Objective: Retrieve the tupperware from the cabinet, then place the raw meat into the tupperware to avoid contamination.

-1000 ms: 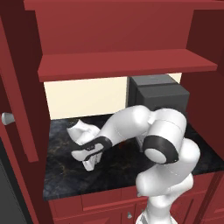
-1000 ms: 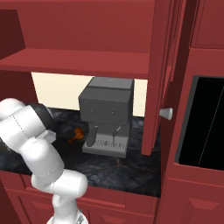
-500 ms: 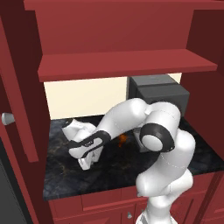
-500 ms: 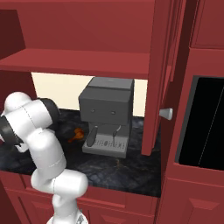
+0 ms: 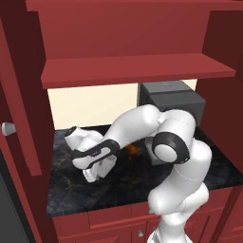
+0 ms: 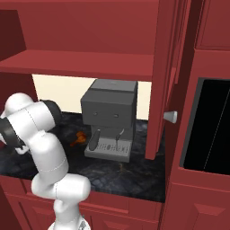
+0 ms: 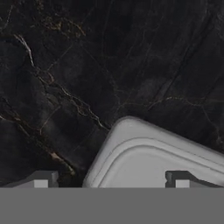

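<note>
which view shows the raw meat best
The right base view: the raw meat lies in the open on the dark counter, left of the grey machine. In the left base view just a small orange patch of it peeks out beside the arm. The hand view looks down on the tupperware instead.

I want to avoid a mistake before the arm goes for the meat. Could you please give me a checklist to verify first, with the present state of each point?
1. Claw open, fingers wide apart, not clamping anything: ok.
2. Translucent grey-white plastic tub out of the cabinet, resting on the black marble counter: ok.
3. Tub empty: cannot tell; one bare corner shows.
4. Small orange-brown lumpy raw meat lying on the counter, not yet in the tub: ok.
5. Room for the claw between the meat and the dark grey boxy machine beside it: cannot tell.
</note>
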Robot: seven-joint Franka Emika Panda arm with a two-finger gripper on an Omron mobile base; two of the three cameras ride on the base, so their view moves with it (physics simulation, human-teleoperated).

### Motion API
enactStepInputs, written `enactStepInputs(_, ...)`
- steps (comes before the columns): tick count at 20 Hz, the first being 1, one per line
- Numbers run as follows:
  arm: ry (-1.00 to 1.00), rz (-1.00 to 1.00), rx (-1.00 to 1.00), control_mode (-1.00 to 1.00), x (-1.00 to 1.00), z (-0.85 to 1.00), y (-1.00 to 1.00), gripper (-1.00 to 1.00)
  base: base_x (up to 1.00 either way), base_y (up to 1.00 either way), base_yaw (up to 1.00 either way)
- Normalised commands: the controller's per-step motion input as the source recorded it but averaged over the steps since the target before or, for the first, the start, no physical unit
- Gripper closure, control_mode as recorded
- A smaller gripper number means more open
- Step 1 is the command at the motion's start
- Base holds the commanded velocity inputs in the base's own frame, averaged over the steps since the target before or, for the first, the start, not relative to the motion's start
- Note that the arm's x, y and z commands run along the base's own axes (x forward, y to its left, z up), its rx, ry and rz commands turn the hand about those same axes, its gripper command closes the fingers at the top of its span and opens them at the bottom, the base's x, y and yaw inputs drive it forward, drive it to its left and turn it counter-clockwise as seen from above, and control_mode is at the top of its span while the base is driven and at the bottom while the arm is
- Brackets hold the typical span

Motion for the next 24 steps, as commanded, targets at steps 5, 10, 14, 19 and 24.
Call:
enactStepInputs(5, -0.04, 0.0, 0.01, -1.0, -0.06, 0.21, -0.01, -1.0, 0.0, 0.0, 0.0)
enactStepInputs(10, -0.09, 0.0, 0.03, -1.0, -0.27, 0.33, -0.11, -1.0, 0.0, 0.0, 0.0)
enactStepInputs(14, -0.07, -0.03, 0.05, -1.0, -0.4, 0.29, -0.35, -1.0, 0.0, 0.0, 0.0)
enactStepInputs(19, -0.06, -0.16, 0.04, -1.0, -0.2, 0.15, -0.59, -1.0, 0.0, 0.0, 0.0)
enactStepInputs(24, -0.03, -0.22, 0.06, -1.0, 0.0, 0.15, -0.6, -1.0, 0.0, 0.0, 0.0)
